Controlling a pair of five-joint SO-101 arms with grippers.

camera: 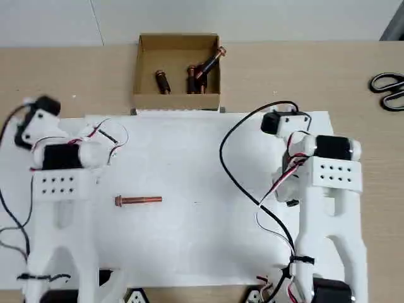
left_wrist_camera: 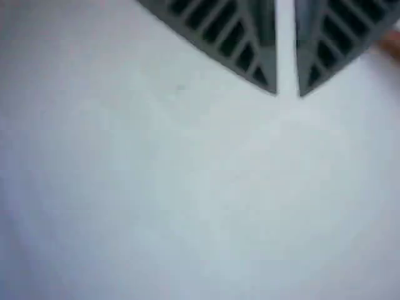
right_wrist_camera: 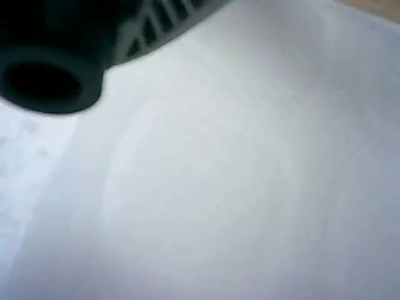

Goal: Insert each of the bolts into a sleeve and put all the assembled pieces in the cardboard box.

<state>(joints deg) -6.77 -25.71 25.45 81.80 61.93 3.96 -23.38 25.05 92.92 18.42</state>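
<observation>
Coppery metal bolt (camera: 138, 201), matt cardboard box (camera: 177, 101)

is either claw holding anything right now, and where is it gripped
The right claw seems to hold a black sleeve by its side wall, with the open end facing the wrist camera. The left claw holds nothing.

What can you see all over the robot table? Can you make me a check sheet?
Surface: white sheet on a wooden table.
Job's things: one bolt lies on the sheet; cardboard box holds several copper pieces.
Clutter: scissors at the table's edge.
Grippers: left gripper slightly open, empty; right gripper, cannot tell.
Cables: black cable loops over the sheet beside the right arm.
Surroundings: pale surface beyond the table.
</observation>
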